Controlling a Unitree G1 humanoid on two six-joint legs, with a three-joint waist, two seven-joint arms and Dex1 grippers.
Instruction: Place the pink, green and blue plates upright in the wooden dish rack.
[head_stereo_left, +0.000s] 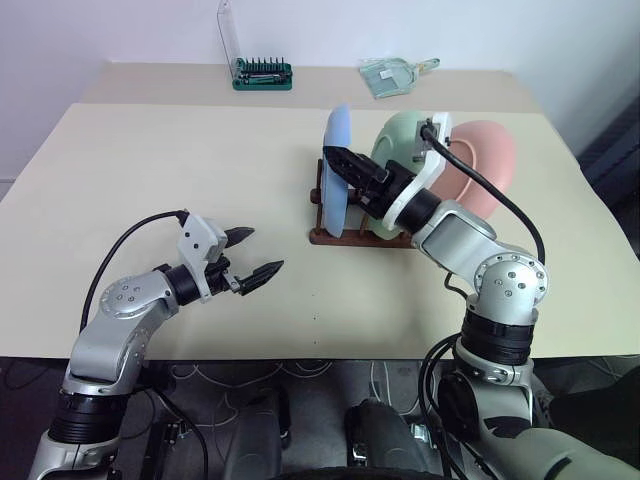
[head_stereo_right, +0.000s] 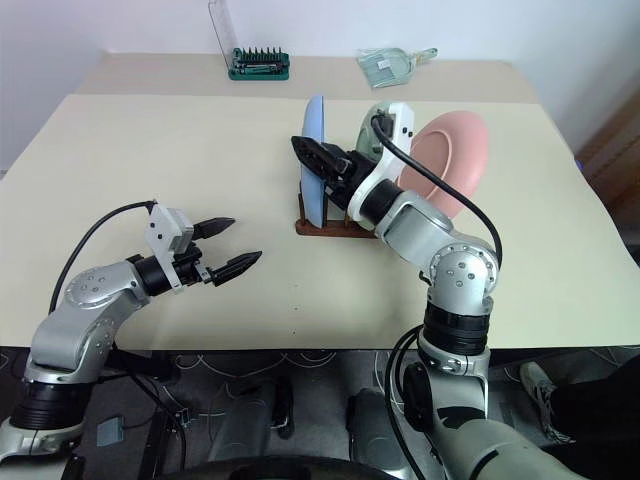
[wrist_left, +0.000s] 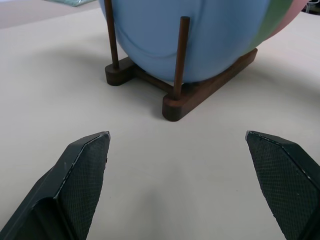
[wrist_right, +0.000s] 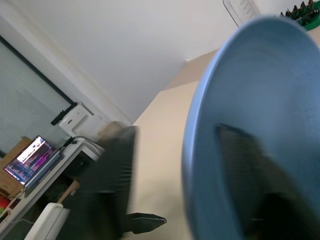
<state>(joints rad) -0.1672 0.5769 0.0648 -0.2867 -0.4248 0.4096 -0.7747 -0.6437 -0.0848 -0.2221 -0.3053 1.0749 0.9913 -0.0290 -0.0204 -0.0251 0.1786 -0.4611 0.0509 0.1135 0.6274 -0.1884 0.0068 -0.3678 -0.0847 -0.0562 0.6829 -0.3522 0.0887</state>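
Note:
The blue plate (head_stereo_left: 338, 125) stands upright at the left end of the wooden dish rack (head_stereo_left: 335, 238). To the right of it in the rack lean the green plate (head_stereo_left: 400, 135) and the pink plate (head_stereo_left: 487, 158). My right gripper (head_stereo_left: 342, 165) is at the blue plate's near rim, open, with one finger on each side of the rim (wrist_right: 186, 175). My left gripper (head_stereo_left: 255, 253) hovers open over bare table to the left of the rack, holding nothing. In the left wrist view its fingertips (wrist_left: 85, 165) point at the rack's end pegs (wrist_left: 181, 55).
A green screwdriver bit set (head_stereo_left: 262, 73) with a clear lid and a clear greenish dustpan (head_stereo_left: 390, 75) lie at the table's far edge. The beige table (head_stereo_left: 150, 160) stretches wide to the left of the rack.

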